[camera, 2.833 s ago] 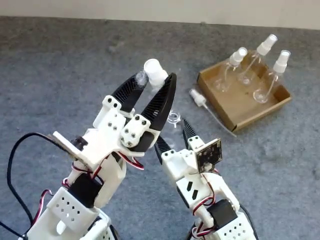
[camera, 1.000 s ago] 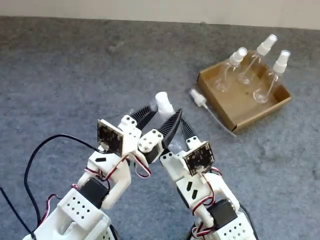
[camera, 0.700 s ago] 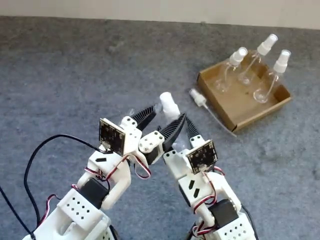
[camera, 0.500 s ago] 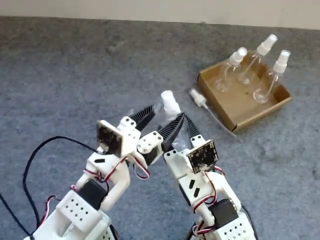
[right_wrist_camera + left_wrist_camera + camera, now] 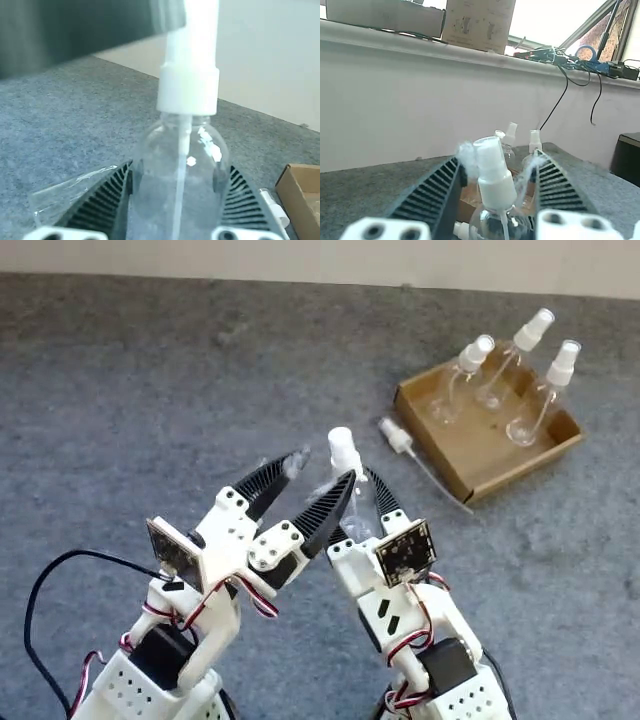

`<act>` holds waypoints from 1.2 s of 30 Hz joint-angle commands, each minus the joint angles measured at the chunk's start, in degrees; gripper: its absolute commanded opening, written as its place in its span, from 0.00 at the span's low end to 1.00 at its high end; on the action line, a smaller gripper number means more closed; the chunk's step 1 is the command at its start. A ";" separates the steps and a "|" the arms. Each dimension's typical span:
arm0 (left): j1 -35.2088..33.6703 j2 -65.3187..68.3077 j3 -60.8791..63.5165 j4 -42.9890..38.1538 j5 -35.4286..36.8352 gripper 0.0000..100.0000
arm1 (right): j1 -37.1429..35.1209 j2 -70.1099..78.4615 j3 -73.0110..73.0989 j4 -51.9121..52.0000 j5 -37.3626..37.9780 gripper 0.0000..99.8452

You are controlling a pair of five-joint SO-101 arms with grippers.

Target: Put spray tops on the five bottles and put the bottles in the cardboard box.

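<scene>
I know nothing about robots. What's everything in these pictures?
table: one, grey, fuzzy surface.
cardboard box: one, brown, on the table's right side.
bottles in the box: three, clear with white spray tops, standing inside it.
held bottle: one, clear, white spray top on, in the right gripper.
loose spray top: one, white, lying on the table beside the box.
left gripper: one, black fingers, open on either side of the held bottle's spray top.
right gripper: one, black fingers, shut on the held bottle.
</scene>
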 commanded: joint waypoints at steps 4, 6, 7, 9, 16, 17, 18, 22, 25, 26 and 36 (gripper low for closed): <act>-5.32 -0.92 -0.40 0.00 0.62 0.16 | 0.75 -0.31 8.40 0.13 0.70 0.16; -7.69 -0.92 -0.40 -0.09 0.70 0.16 | 0.75 -0.31 8.40 0.13 0.70 0.16; -8.31 -0.92 -0.40 -0.09 0.70 0.16 | 0.75 -0.31 8.40 0.13 0.70 0.16; -8.92 -0.92 -0.40 -0.09 0.70 0.16 | 0.75 -0.31 8.40 0.13 0.70 0.16; -9.10 -0.92 2.51 -0.18 0.26 0.16 | -1.89 -0.40 8.40 0.13 0.70 0.16; -9.19 -0.92 2.68 -0.79 0.26 0.16 | -2.86 -0.40 8.40 0.13 0.70 0.16; -9.27 -0.92 2.77 -1.76 0.18 0.16 | -3.65 -0.40 8.40 0.13 0.88 0.16; -13.58 -0.92 5.41 -6.68 0.18 0.16 | -4.53 -0.40 8.48 0.13 0.97 0.16; -13.85 -0.92 7.87 -10.81 0.26 0.16 | -4.62 -0.48 8.48 0.13 1.05 0.16; -13.23 -0.92 8.40 -11.60 0.26 0.16 | -4.70 -0.48 8.48 0.13 1.05 0.16; -6.90 -1.54 9.01 -12.13 0.26 0.16 | -4.70 -0.40 8.48 0.13 1.05 0.16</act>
